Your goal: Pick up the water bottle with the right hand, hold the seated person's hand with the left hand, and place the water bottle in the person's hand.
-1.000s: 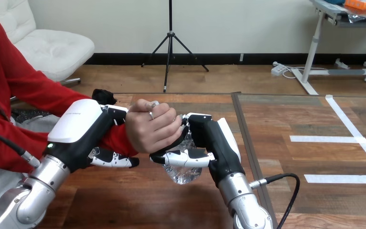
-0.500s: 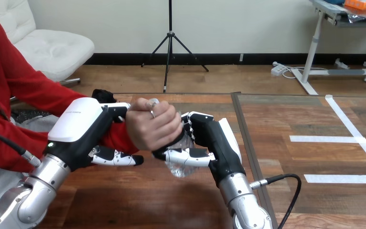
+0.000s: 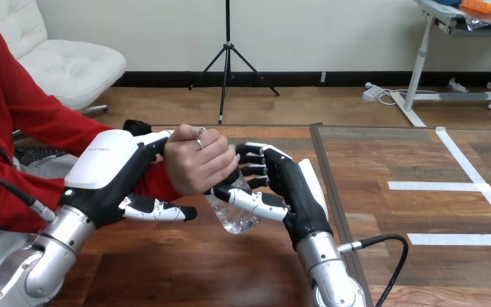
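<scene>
At centre frame, the person's hand (image 3: 199, 165) grips the water bottle (image 3: 231, 216) above the worktop (image 3: 185, 268). My left hand (image 3: 112, 169) is half open at the person's wrist (image 3: 156, 185), thumb sticking out below it. My right hand (image 3: 288, 192) has its fingers half open, still bent, with the thumb lying across the bottle. If the person's grip is loose, the bottle could drop when I pull away. There is open room toward the lower right.

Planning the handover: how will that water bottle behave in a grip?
Probably light: the water bottle looks clear and seems mostly empty. Its crinkled wall suggests thin plastic that dents when squeezed. Held tilted in the person's hand, it might slip.
</scene>
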Robot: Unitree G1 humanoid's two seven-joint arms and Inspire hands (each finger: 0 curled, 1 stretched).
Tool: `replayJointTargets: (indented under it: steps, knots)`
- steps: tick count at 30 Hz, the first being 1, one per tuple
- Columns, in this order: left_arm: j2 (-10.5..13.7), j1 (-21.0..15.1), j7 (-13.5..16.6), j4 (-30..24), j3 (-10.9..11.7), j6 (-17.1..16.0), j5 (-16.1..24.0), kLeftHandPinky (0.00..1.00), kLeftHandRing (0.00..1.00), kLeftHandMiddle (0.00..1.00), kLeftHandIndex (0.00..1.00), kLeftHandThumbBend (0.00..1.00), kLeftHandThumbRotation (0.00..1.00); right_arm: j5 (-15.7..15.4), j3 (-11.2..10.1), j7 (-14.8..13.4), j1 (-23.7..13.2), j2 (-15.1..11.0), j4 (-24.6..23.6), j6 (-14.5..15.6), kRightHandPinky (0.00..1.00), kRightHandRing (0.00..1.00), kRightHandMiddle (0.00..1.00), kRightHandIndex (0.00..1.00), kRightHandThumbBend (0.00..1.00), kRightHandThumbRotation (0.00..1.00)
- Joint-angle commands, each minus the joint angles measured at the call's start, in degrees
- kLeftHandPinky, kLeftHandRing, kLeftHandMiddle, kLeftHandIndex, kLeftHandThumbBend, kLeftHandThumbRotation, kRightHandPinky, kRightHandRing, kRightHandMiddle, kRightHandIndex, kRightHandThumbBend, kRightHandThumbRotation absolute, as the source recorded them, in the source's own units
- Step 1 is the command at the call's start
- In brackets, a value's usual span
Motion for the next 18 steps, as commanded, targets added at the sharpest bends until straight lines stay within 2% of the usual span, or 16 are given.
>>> replayJointTargets:
  steps: [1, 7, 18]
  knots:
    - [0.7, -2.7, -0.1, -3.3, 0.7, 0.2, -0.1, 0.74, 0.83, 0.88, 0.90, 0.96, 0.39, -0.4, -0.2, -0.9, -1.4, -0.3, -3.9, 0.7, 0.76, 0.90, 0.90, 0.95, 1.00, 0.54]
    - [1.2, -2.0, 0.1, -5.2, 0.6, 1.3, 0.9, 0.85, 0.91, 0.94, 0.95, 0.99, 0.45, -0.2, -0.4, -0.5, -1.1, -0.5, -4.5, 1.4, 0.79, 0.94, 0.94, 0.99, 1.00, 0.60]
    - [1.5, -0.7, 0.6, -7.7, 0.9, 3.0, 2.0, 0.96, 0.99, 0.99, 1.00, 1.00, 0.50, -0.6, -0.4, -0.4, -0.6, -0.9, -5.2, 2.4, 0.81, 0.95, 0.95, 1.00, 1.00, 0.65]
